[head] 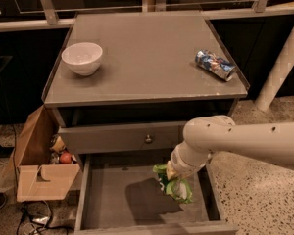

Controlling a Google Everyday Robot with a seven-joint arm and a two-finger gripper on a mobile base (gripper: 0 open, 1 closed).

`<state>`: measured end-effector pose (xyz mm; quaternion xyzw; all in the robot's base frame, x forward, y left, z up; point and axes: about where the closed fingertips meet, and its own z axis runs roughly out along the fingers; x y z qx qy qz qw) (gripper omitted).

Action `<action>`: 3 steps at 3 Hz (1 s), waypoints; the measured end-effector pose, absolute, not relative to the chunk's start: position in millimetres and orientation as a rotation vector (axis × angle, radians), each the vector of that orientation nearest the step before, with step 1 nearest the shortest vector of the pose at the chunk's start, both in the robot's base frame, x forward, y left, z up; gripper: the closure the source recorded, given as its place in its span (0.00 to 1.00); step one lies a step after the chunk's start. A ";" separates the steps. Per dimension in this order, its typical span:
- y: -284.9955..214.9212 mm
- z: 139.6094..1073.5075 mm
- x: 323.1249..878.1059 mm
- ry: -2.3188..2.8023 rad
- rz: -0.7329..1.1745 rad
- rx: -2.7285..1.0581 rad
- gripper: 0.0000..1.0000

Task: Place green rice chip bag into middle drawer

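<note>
The gripper [172, 175], clamped on the green rice chip bag [176, 187], hangs over the right part of the middle drawer [108, 196]. Its floor to the left is bare, and the knobbed drawer front [112, 138] stands just behind.

Matt grey drawer [104, 196]; gripper [172, 173] over it clasps crinkly glossy bag [179, 188].

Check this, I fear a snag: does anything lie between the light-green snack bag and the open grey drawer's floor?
Nothing visible does. The crinkly light-green rice chip bag hangs from the pincer over the wide, shallow grey middle drawer, whose floor beneath shows only the bag's shadow.
</note>
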<state>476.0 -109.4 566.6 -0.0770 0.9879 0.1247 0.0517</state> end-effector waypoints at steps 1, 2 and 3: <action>-108.1 563.1 473.9 3.016 0.383 -0.236 1.00; -92.7 532.8 460.8 3.089 0.398 -0.245 1.00; -86.2 527.4 464.9 3.091 0.392 -0.237 1.00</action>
